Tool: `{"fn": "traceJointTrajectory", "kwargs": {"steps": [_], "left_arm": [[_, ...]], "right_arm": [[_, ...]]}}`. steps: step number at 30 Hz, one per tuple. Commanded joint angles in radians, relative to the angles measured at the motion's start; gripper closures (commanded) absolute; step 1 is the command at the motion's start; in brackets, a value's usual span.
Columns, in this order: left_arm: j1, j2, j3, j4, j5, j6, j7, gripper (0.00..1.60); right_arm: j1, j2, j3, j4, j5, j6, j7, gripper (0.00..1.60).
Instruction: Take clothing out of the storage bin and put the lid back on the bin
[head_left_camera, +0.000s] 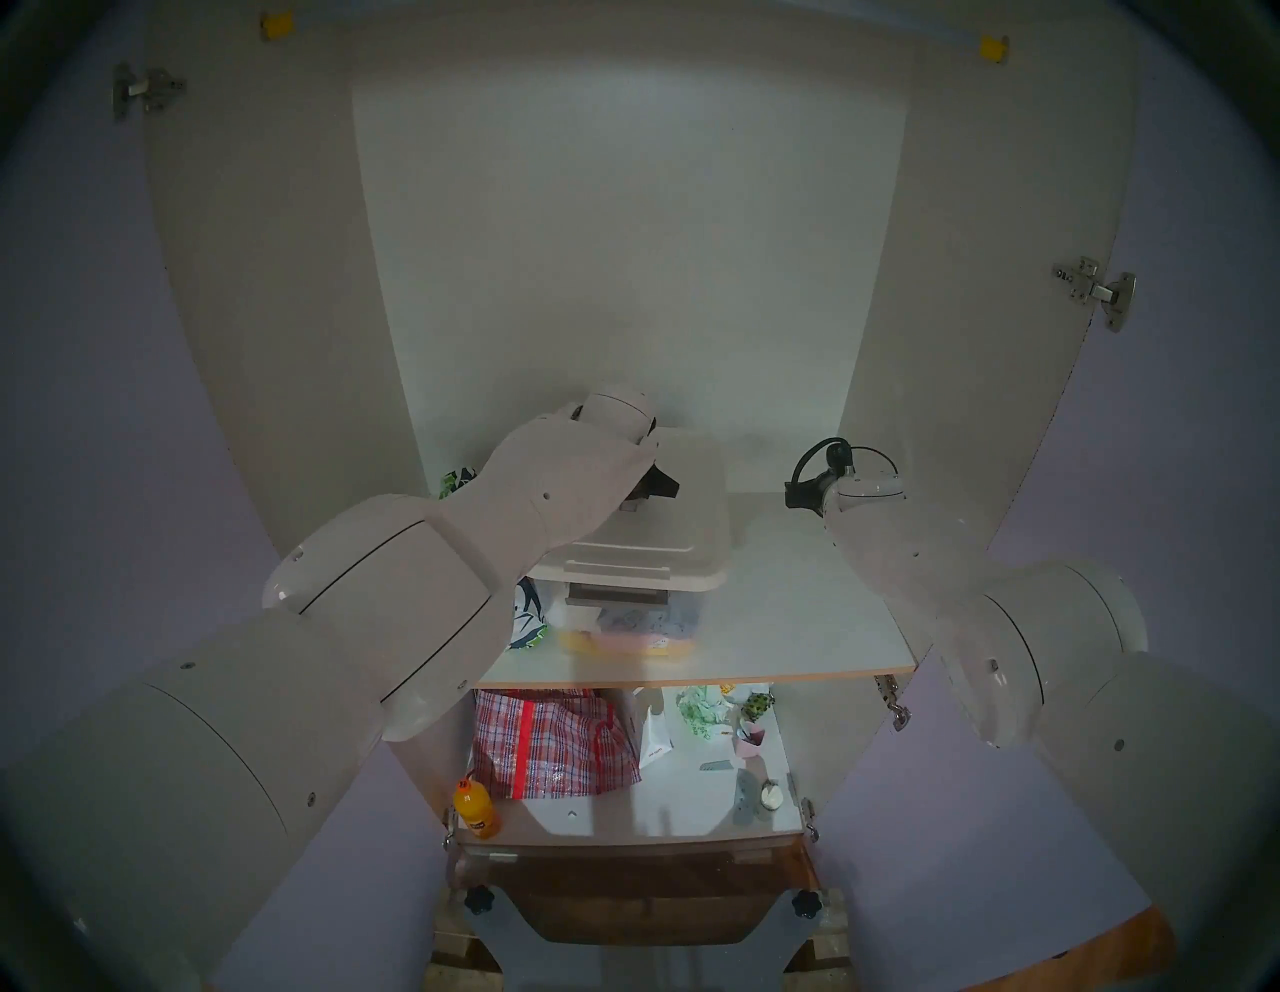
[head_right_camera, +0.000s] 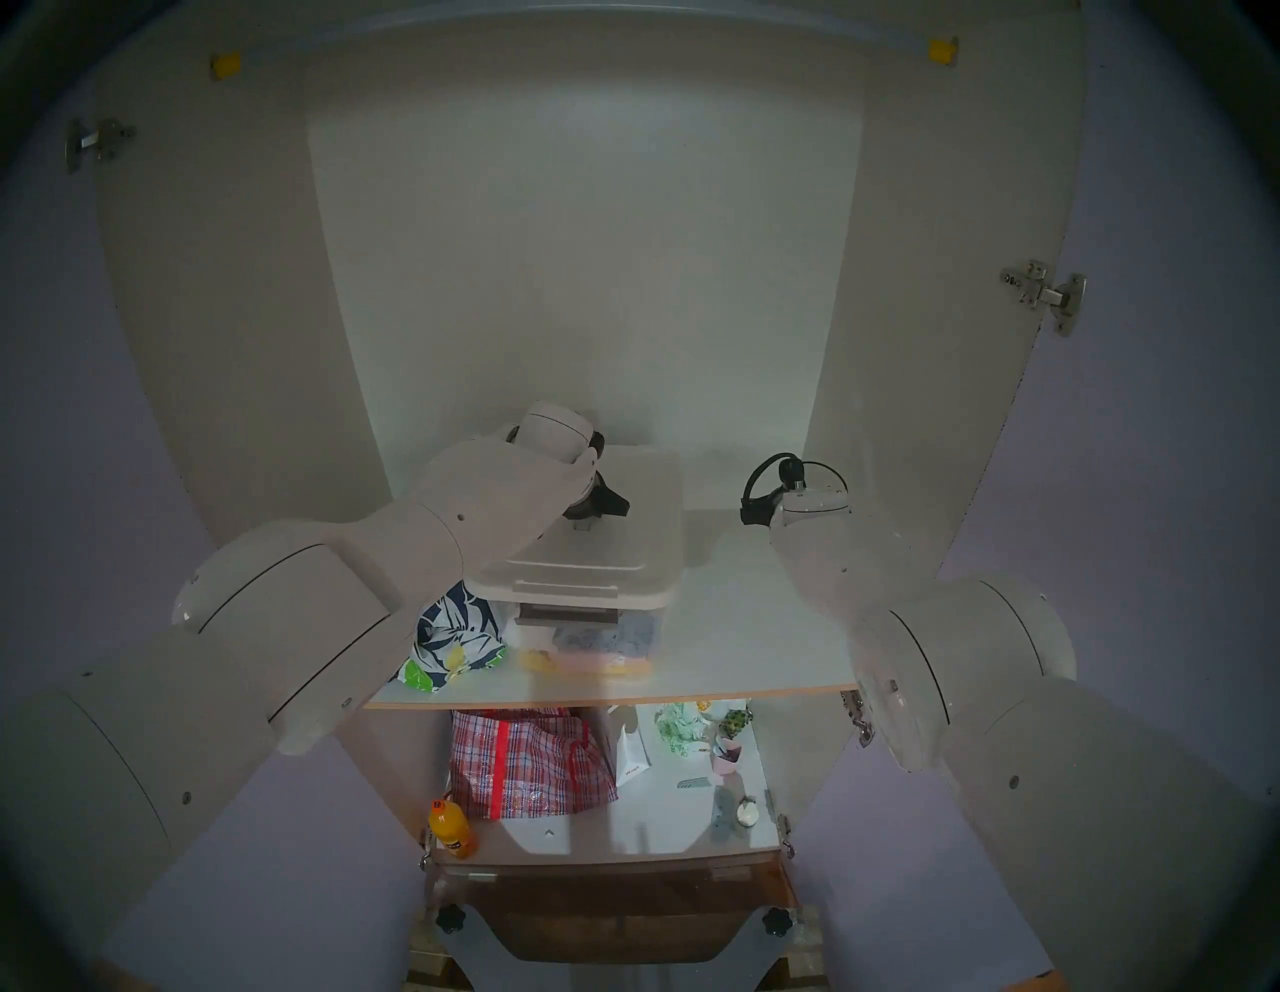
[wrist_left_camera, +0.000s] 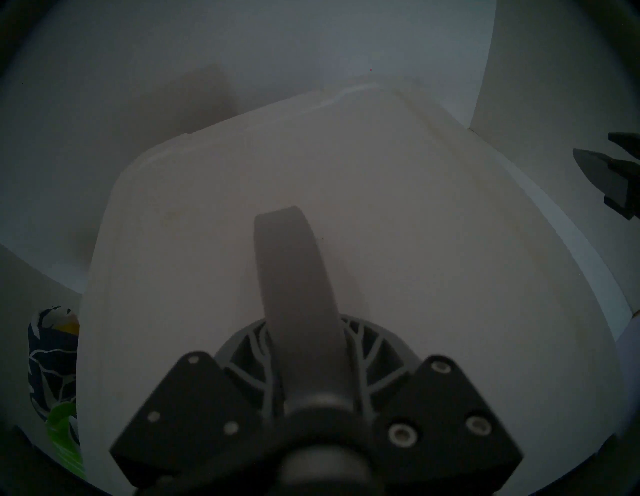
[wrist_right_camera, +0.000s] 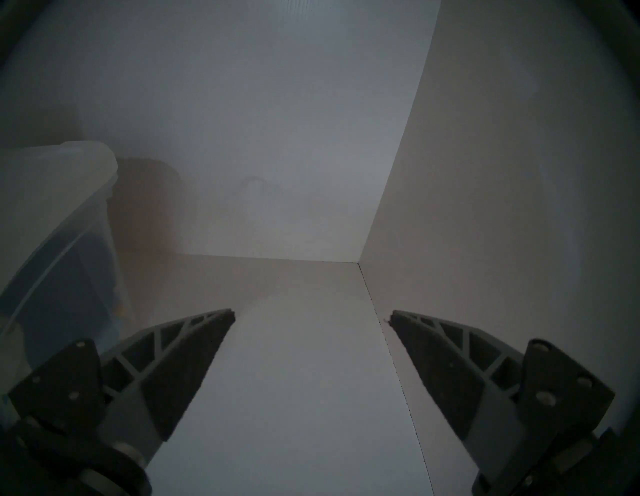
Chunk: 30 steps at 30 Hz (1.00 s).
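The white lid lies on top of the clear storage bin on the upper shelf. My left gripper is down on the lid, one finger on each side of its grey handle. Whether the fingers press the handle does not show. The navy and white leaf-print clothing lies on the shelf to the left of the bin, partly behind my left arm. My right gripper hangs open over bare shelf to the right of the bin.
The cabinet's back wall and right side wall stand close to my right gripper. On the lower shelf are a red-checked bag, an orange bottle, a pink cup and small items. The upper shelf's front edge runs just before the bin.
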<state>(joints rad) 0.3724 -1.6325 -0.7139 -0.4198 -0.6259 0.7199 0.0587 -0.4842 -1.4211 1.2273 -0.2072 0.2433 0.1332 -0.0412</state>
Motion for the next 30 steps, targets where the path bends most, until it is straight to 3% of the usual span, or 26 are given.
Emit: {"fn": "traceJointTrajectory", "kwargs": {"steps": [1, 13, 19, 23, 30], "left_arm": [[-0.029, -0.014, 0.007, 0.007, 0.004, -0.010, -0.025, 0.00], [-0.035, 0.035, 0.024, -0.071, 0.013, 0.024, -0.032, 0.00], [-0.016, 0.067, -0.045, -0.153, -0.022, 0.023, -0.024, 0.00], [0.014, 0.096, -0.048, -0.239, -0.009, 0.043, 0.016, 0.00], [0.101, 0.223, -0.055, -0.498, 0.000, 0.086, 0.098, 0.00]], "right_arm": [[0.035, 0.001, 0.002, -0.017, -0.001, -0.021, -0.001, 0.00], [0.035, 0.000, 0.009, -0.017, -0.008, -0.021, -0.001, 0.00], [0.035, 0.000, 0.012, -0.018, -0.011, -0.019, 0.000, 0.00], [0.035, 0.000, 0.014, -0.017, -0.013, -0.020, 0.000, 0.00], [0.035, -0.001, 0.018, -0.017, -0.017, -0.020, 0.000, 0.00]]}}
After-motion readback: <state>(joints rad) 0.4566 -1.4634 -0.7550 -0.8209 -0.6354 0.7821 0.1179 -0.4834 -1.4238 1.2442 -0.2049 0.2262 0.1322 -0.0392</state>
